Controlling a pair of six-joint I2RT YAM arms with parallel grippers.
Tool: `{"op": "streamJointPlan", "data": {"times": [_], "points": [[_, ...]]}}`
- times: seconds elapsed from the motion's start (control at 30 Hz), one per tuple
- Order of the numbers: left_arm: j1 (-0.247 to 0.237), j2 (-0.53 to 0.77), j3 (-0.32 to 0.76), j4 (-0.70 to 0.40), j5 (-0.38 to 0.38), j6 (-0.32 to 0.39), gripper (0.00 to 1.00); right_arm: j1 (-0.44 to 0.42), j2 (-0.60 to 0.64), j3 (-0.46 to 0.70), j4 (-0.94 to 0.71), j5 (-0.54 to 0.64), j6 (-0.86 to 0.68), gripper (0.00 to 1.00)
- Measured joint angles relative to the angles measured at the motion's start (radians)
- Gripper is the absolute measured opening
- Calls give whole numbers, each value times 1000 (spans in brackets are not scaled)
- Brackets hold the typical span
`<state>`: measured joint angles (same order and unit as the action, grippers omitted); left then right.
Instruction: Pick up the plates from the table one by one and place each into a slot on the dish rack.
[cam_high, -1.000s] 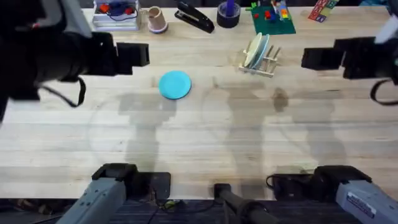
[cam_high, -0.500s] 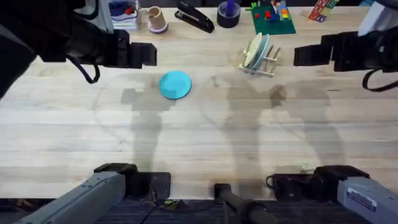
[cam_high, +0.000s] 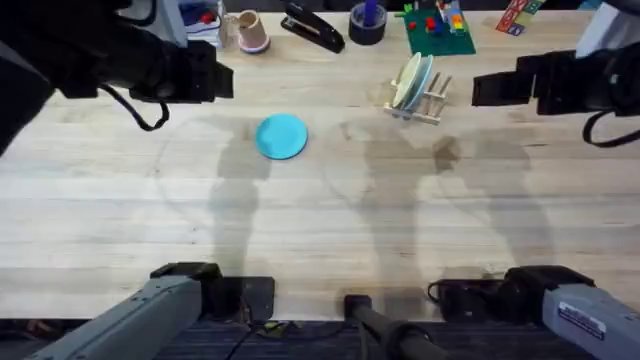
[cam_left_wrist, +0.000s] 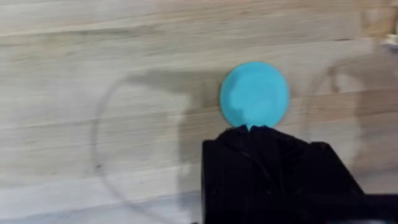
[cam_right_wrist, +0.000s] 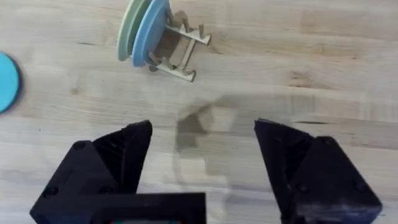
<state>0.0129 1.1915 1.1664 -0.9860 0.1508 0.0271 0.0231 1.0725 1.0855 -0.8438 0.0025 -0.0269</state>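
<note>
Overhead view has 1 sky-blue plate (cam_high: 282, 136) lying flat on the wooden table (cam_high: 320, 230), left of centre, with the dish rack (cam_high: 420, 92) off to its right already holding 2 plates on edge in its slots; from the right wrist they look like a pale green one (cam_right_wrist: 132, 29) and a bluish one (cam_right_wrist: 151, 31) behind it, though I wouldn't swear to that second colour. What matters for the next grab: the blue plate sits just right of and toward the bases from the left gripper (cam_high: 222, 80), so the left arm is clearly the closer one. In the left wrist view the plate pokes out right past the fingertips, so it's basically lined up, but the fingers read as 1 dark block and I can't tell if they're spread or closed. Right gripper (cam_right_wrist: 202, 146) is spread wide, holding nothing, hovering over bare table near the rack, well away from the blue plate. It's a round disc, so no long axis to worry about.
</note>
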Motion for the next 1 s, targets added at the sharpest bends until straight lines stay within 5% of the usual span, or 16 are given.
{"op": "streamJointPlan", "data": {"times": [0.33,0.37,0.43,1.0], "points": [[248,98,6,0,480,133,42,0,0,0,0,0,0,995],[277,174,6,-12,586,178,42,0,0,0,0,0,0,995],[278,228,6,-17,641,209,42,0,0,0,0,0,0,995],[278,604,6,-13,805,432,43,0,0,0,-1,0,0,995]]}}
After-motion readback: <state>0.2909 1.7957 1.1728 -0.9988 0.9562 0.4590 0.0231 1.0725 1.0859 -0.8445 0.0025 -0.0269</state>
